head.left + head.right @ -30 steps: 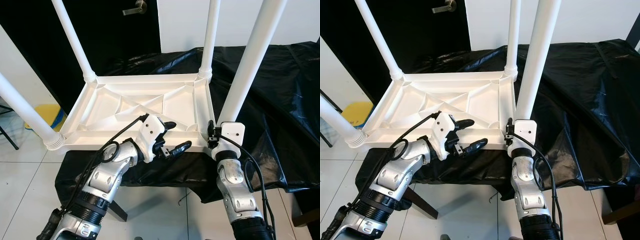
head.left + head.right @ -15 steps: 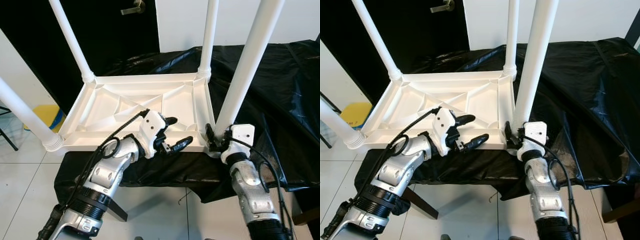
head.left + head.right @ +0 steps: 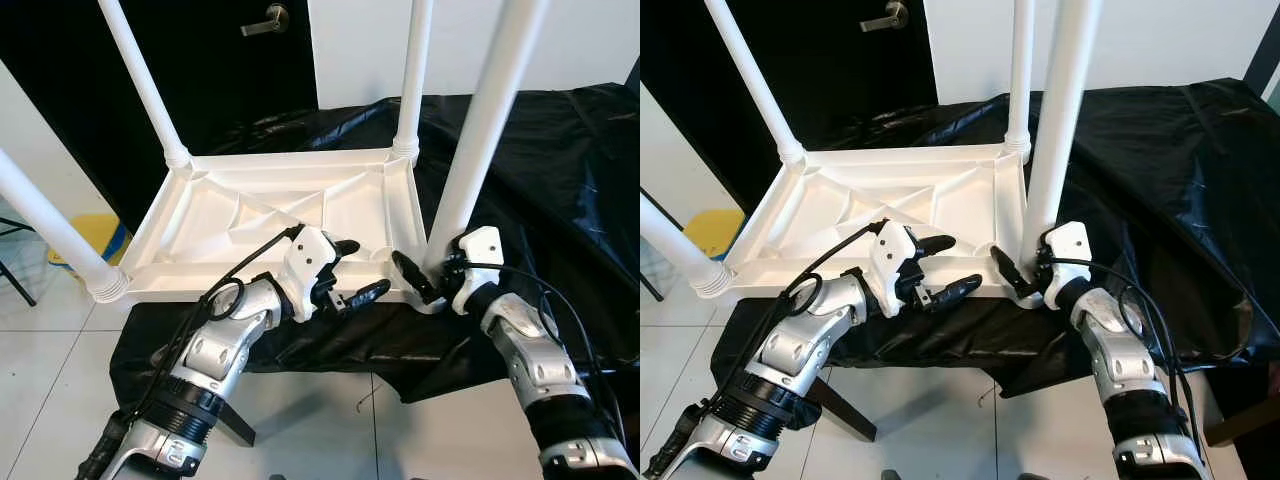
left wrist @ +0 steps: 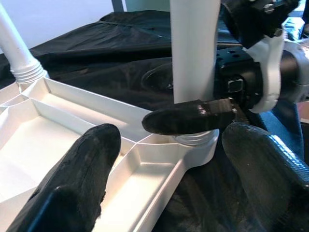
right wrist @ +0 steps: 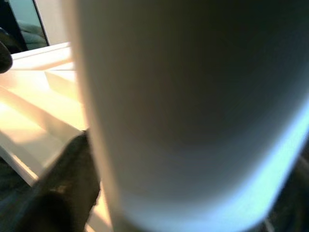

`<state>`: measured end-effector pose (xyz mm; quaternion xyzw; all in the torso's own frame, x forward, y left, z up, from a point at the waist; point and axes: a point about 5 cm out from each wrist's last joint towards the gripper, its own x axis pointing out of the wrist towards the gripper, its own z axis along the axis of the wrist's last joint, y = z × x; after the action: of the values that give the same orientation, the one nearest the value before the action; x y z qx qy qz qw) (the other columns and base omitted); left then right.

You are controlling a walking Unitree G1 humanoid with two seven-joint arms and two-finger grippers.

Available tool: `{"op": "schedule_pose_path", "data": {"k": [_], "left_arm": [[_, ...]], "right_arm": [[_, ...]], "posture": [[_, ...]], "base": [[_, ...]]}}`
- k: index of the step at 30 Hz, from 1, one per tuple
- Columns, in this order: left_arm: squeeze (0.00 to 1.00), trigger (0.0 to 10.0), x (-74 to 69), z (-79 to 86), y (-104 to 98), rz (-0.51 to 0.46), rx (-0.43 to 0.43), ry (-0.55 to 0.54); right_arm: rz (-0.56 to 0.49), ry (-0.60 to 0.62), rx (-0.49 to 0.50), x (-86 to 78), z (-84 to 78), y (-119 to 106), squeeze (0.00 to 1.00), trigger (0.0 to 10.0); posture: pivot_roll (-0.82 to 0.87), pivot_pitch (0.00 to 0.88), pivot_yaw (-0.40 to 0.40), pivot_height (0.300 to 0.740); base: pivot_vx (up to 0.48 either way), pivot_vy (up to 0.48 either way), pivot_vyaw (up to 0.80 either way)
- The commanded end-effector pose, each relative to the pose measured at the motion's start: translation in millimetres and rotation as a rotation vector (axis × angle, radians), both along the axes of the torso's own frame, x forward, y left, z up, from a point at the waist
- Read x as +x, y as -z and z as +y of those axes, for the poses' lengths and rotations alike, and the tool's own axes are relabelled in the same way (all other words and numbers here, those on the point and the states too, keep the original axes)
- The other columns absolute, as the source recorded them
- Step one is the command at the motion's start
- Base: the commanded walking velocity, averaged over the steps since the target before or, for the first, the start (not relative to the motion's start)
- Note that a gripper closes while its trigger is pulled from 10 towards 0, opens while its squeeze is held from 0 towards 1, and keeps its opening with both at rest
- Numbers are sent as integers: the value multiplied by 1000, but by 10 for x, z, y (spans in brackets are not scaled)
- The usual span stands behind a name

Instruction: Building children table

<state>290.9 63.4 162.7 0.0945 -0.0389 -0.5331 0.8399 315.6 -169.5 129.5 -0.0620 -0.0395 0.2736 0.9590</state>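
Observation:
A white children's table (image 3: pixel 270 215) lies upside down on a black cloth, its four round legs pointing up. My right gripper (image 3: pixel 432 276) is shut around the base of the near-right leg (image 3: pixel 480 130), where the leg meets the corner socket. One black finger (image 4: pixel 188 116) crosses the front of the leg; the other is hidden behind it. In the right wrist view the leg (image 5: pixel 183 106) sits close between the fingers. My left gripper (image 3: pixel 362 268) is open over the table's near rim, just left of that corner, holding nothing.
The black cloth (image 3: pixel 560 190) covers the support and drapes over its front edge. The other legs stand at near left (image 3: pixel 45 215), far left (image 3: pixel 140 75) and far right (image 3: pixel 415 70). Behind is a dark door with a handle (image 3: pixel 268 17). A yellow object (image 3: pixel 95 235) lies on the tiled floor.
My right wrist has turned around the base of the near-right leg and its forearm has swung out to the right. The left gripper has stayed open, shifting slightly towards that corner.

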Motion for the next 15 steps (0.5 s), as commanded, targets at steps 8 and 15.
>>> {"op": "schedule_pose_path", "data": {"k": [8, 15], "left_arm": [[0, 10000, -39, 8, -14, 7, 11, 59], [0, 10000, -92, 20, 34, 22, 14, 61]], "right_arm": [[51, -38, -22, 3, 6, 108, 0, 0], [58, -7, -12, -20, -27, 169, 0, 10000]], "posture": [[-133, 25, 59, 740], [-136, 16, 57, 740]], "base": [[0, 0, 0], [0, 0, 0]]}}
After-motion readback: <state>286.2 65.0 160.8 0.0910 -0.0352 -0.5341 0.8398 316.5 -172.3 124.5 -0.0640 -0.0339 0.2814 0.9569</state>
